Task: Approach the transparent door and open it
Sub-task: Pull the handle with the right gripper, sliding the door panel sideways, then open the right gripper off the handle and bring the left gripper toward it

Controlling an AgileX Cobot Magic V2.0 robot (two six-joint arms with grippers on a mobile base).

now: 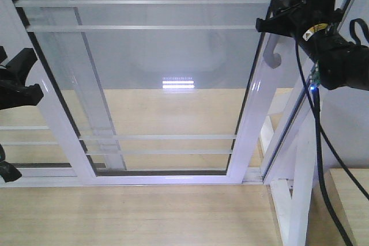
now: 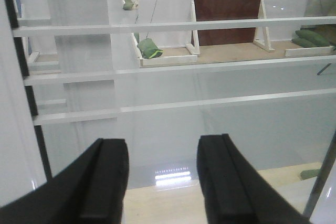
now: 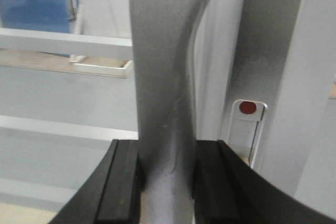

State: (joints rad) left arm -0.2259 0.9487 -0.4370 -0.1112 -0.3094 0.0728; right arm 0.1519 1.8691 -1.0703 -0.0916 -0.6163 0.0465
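The right gripper [image 3: 167, 179] is clamped on the upright grey handle [image 3: 163, 66] at the door's [image 1: 173, 84] right edge, so the panel likely slides left.

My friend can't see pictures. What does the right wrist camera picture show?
The right gripper has its two black fingers closed on the curved grey handle of the transparent door. To the handle's right is a small lock plate with a red dot, and a white bar crosses the glass on the left.
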